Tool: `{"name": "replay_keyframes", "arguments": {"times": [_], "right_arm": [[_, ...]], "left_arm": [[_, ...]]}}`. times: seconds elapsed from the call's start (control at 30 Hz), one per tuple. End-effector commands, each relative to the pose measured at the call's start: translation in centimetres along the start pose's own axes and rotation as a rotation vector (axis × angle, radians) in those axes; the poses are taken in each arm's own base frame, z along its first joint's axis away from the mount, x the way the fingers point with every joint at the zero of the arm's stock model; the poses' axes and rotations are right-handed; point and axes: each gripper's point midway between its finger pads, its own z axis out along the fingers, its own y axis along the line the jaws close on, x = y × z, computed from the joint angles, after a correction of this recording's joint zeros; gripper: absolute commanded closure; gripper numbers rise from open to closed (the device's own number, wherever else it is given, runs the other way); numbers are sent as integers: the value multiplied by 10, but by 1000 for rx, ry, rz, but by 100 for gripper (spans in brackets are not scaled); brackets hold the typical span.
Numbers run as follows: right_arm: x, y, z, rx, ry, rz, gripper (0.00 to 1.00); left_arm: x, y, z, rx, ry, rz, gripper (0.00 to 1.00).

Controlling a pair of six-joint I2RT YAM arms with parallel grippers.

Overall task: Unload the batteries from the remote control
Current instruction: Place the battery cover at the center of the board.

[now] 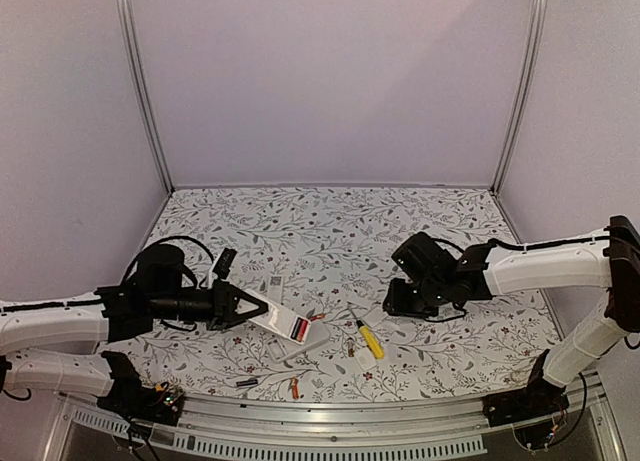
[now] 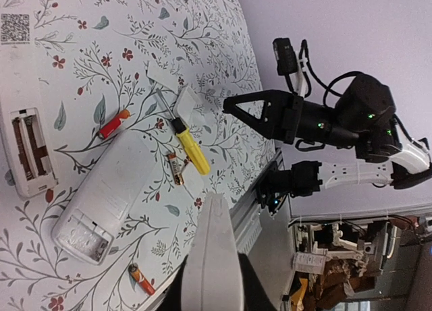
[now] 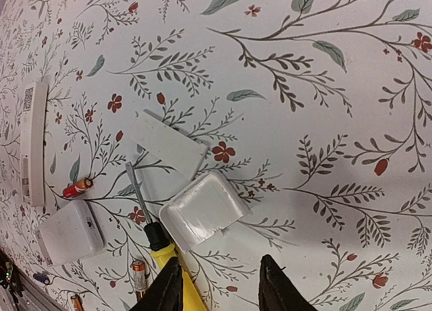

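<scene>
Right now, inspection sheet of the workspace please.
surface: floral cloth, flat.
job's things: remote with QR label, bay open; grey remote, bay looks empty; red battery and orange battery loose on the cloth.
clutter: yellow screwdriver, two white covers.
grippers: left gripper shut on a white slab, seen edge-on; right gripper open, empty.
cables: black cable along the right arm.
surroundings: plain walls, metal rail.

Small reddish batteries (image 2: 113, 124) lying loose
</scene>
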Motion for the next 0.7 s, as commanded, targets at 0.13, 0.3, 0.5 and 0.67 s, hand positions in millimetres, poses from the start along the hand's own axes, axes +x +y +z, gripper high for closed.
{"name": "replay_keyframes", "arguments": {"times": [0.13,0.3,0.5,0.67], "right_arm": [[14,4,-13,-46,39,-120,55],[40,17,-18,-80,80,-192,51],[68,27,-8,-75,128,-217,53],[71,32,-2,-62,134,-219,57]], "left_arm": [[26,17,10,-41,67,-2,100],[41,30,10,-50,69,-45,100],[46,34,14,-46,55,-55,100],[52,44,17,-62,59,-86,100]]}}
